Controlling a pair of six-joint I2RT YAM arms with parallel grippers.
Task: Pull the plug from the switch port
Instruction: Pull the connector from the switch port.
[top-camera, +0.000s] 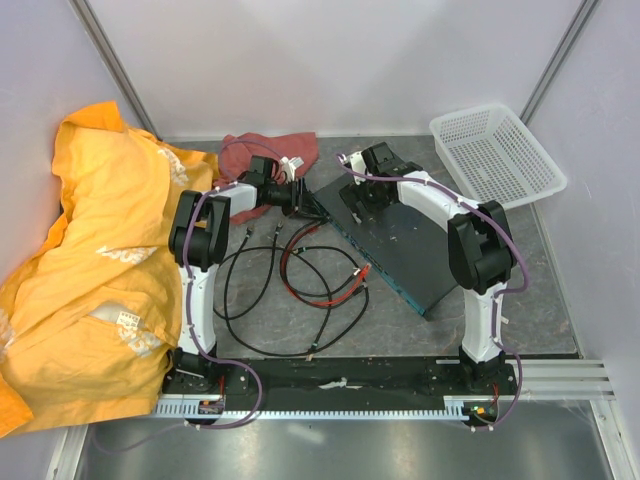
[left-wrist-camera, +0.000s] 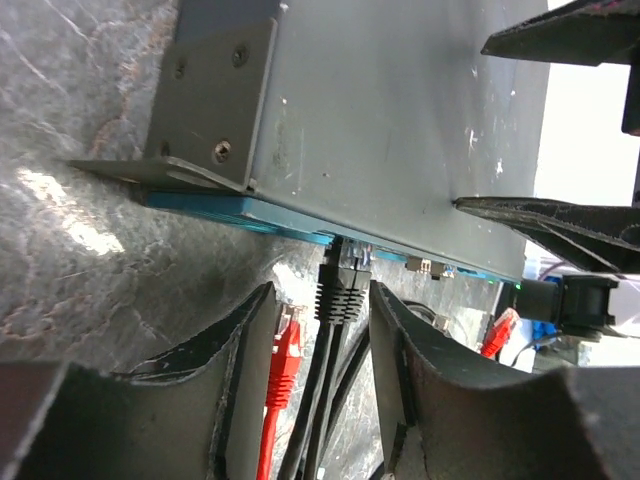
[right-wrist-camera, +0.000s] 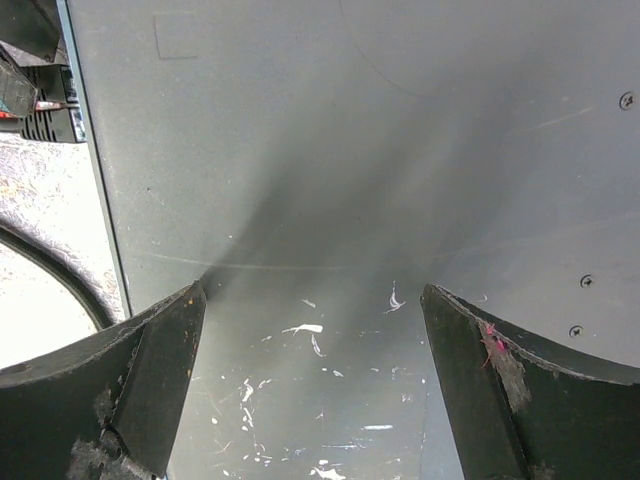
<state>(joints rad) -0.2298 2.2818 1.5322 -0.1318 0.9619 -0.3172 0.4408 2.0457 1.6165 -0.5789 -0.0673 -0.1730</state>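
Nearest the arm bases, loose black cables (top-camera: 224, 285) and a red cable (top-camera: 290, 262) coil on the grey counter (top-camera: 540, 300), from its middle toward 7 o'clock. Just beyond them the switch (top-camera: 400, 250) lies flat. It runs slantwise from the centre out toward 4 o'clock, with its teal edge facing the cables.

The plug (left-wrist-camera: 343, 292), black and ribbed, sits in a port on that teal edge, near the switch's 11 o'clock corner. The left claw (left-wrist-camera: 320, 292) is partly open and straddles the plug, one finger on each side with a sliver of gap showing, so it grips nothing. A red plug (left-wrist-camera: 285, 350) lies loose just beside the black lead, against one finger.

The right claw (right-wrist-camera: 312, 295) is spread wide over the switch's flat top and holds nothing. I cannot tell whether its fingertips touch the lid.

A yellow cloth (top-camera: 90, 250) is heaped at 9 o'clock. A red cloth (top-camera: 265, 150) lies at 12 o'clock behind the left claw, and a white basket (top-camera: 497, 150) stands at 2 o'clock.
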